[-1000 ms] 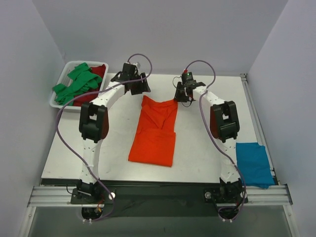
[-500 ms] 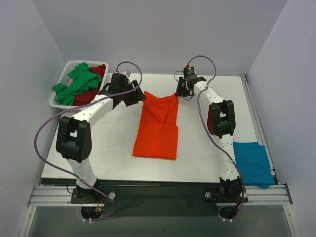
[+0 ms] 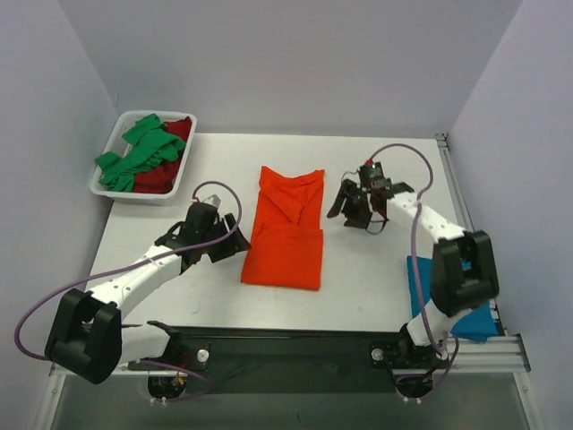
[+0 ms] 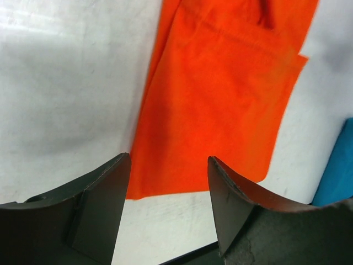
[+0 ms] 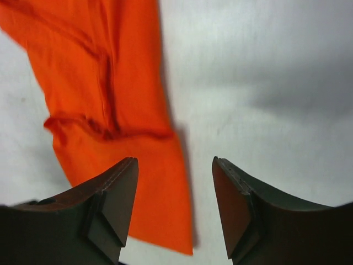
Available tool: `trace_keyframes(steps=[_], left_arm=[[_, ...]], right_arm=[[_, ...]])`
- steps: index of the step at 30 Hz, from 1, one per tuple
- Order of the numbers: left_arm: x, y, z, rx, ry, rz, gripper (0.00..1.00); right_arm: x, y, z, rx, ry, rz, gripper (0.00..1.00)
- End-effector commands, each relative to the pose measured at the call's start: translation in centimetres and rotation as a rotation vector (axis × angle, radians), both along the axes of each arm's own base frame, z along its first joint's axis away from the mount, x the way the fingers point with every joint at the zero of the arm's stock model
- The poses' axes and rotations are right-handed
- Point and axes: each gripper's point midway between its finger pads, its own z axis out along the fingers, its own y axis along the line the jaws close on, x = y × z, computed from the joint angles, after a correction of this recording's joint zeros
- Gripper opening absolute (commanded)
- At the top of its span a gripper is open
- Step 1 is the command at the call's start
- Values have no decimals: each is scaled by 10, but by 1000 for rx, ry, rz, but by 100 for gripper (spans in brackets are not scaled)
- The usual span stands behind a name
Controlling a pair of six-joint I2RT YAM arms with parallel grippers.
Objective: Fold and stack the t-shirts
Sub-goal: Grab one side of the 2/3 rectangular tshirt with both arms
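both grippers have been drawn back from the far edge of the bright orange soft cloth t-shirt (image 3: 285, 235), now left flat in a long narrow fold; a crosswise fold is judged next. the left gripper (image 4: 168, 161) is spread wide just beside its left edge, and the right gripper (image 5: 174, 161) is parted, empty, near its right edge.

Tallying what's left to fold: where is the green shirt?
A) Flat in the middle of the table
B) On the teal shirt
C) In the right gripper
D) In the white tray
D: the green shirt lies bunched in the tray at the table's far left corner, on top of the dark red shirt.
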Motion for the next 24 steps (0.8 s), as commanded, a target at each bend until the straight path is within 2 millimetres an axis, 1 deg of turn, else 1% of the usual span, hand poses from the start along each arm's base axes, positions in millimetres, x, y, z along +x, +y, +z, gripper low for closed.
trace_keyframes(steps=[1,2,3,4,5,6,7,8,9,10,11,12,14,15,17,22,24], left_arm=[[-20,7,-16,12,31,7,68],[-25,8,-21,17,43,4,68],[-29,8,-24,14,46,3,68],[-36,10,-32,11,60,-3,68],[-38,10,-33,5,61,-2,68],[-39,9,-34,0,55,-8,68],[-41,6,-36,-10,60,-23,67],[-43,5,-38,-12,66,-30,66],[-43,5,-39,-9,66,-29,65],[-44,5,-41,-5,73,-33,65],[-47,5,-45,-2,82,-34,63],[-47,6,-47,-3,83,-33,62],[-48,5,-51,-8,86,-33,60],[-52,7,-56,-3,99,-32,59],[-53,7,-60,-1,106,-29,56],[-60,8,-71,17,131,-30,53],[-63,7,-75,21,135,-33,53]], right_arm=[[-63,23,4,125,8,-43,56],[-95,20,-9,125,23,-44,56],[-118,34,-13,116,31,4,55],[-131,32,-12,113,16,-31,55],[-154,28,-32,90,53,-35,55],[-171,32,-40,94,65,-20,53],[-176,31,-39,118,56,-72,53],[-191,24,-56,106,76,-83,51],[-197,23,-60,110,77,-99,50],[-201,23,-59,115,61,-108,50],[-203,20,-63,116,55,-150,50],[-212,13,-73,102,71,-166,50],[-208,19,-68,159,37,-187,50],[-211,19,-71,165,40,-188,50],[-211,24,-71,174,43,-186,49],[-212,35,-73,164,53,-169,48],[-212,37,-75,166,53,-174,45]])
